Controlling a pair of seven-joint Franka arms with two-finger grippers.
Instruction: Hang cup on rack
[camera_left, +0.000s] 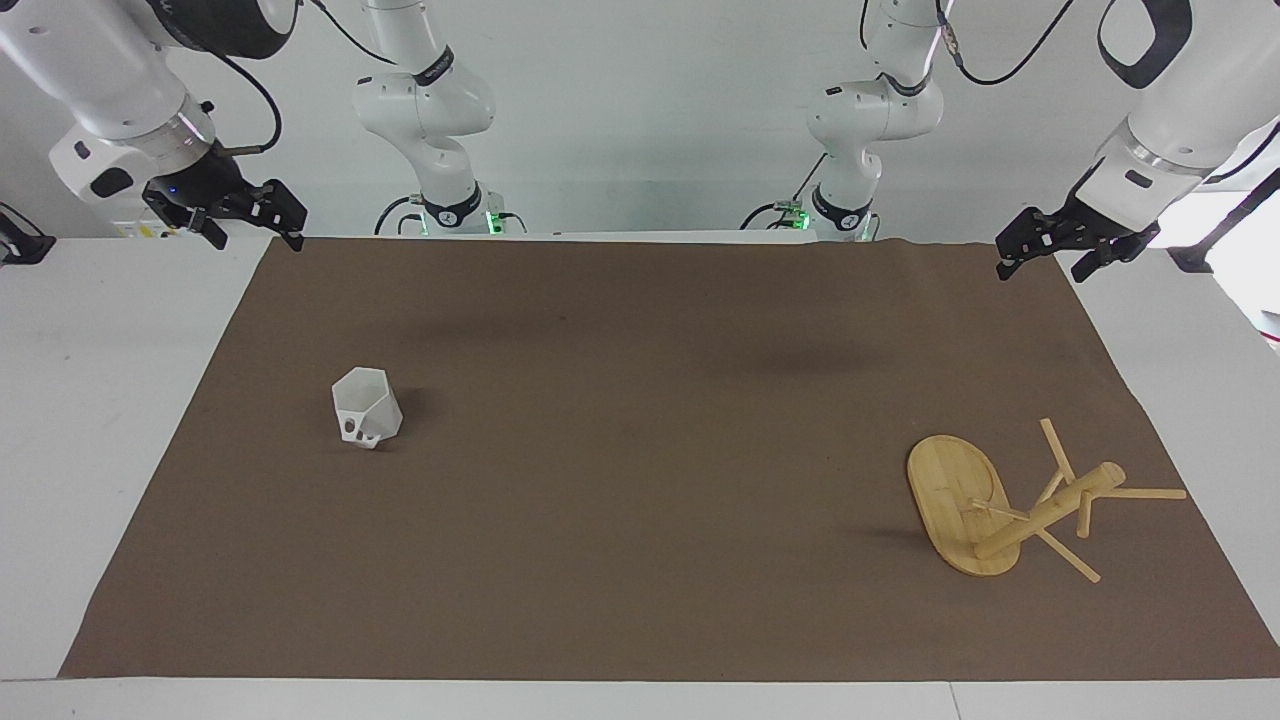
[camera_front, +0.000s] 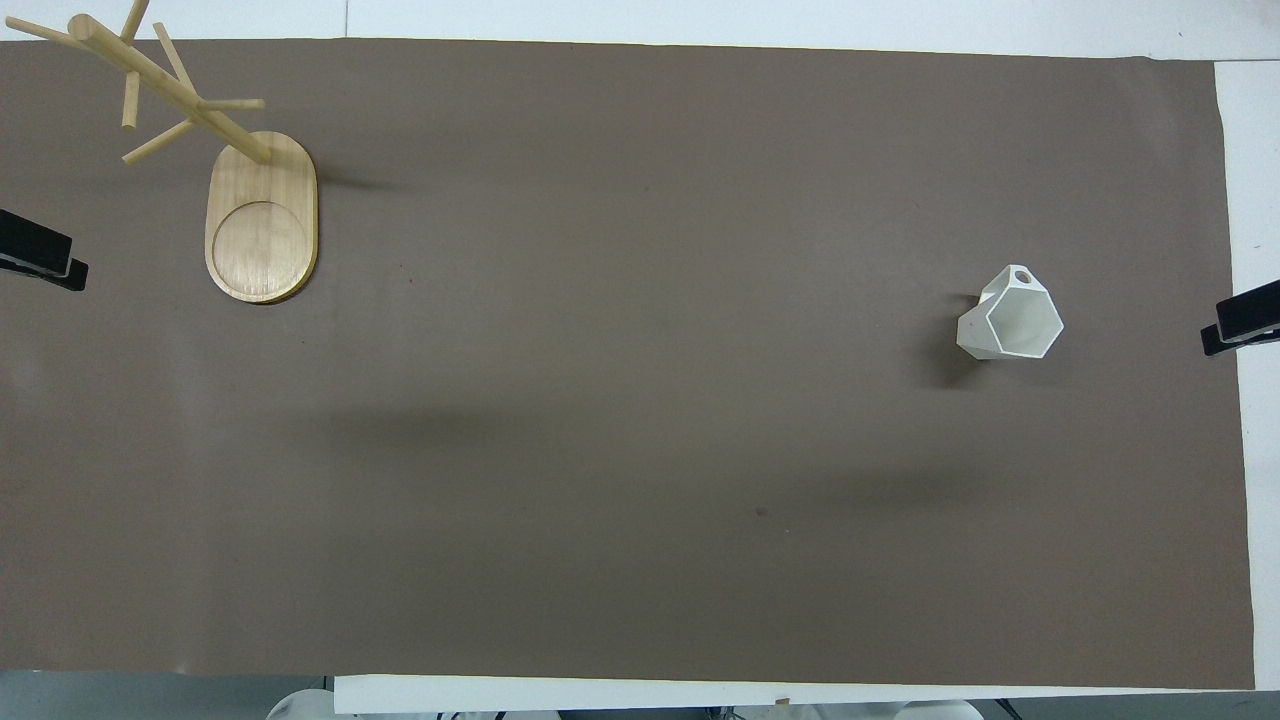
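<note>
Two grippers hang idle over the two side edges of the brown mat (camera_left: 640, 450), about midway along each. The right gripper (camera_left: 243, 222) is raised over the side edge at the right arm's end, its black fingers (camera_left: 290, 215) spread wide with nothing between them. The left gripper (camera_left: 1060, 245) is raised over the side edge at the left arm's end, its fingers (camera_left: 1010, 262) likewise spread wide and holding nothing. Both arms wait.

Toward the right arm's end, the small white faceted cup (camera_left: 366, 407) with a hexagonal rim stands upright on the mat. Its mouth is open upward and its angular pierced handle points away from the robots. Nothing touches it.

Farther from the robots, toward the left arm's end and well apart from the cup, stands the light bamboo mug rack (camera_left: 1000, 510). Its flat oval base (camera_left: 945, 490) lies on the mat. The thick round post rises from the end of the base that is farther from the robots, with thin pegs (camera_left: 1145, 493) sticking out near its top. No cup hangs on any peg.

The white counter (camera_left: 120, 400) shows bare around the mat's edges.
</note>
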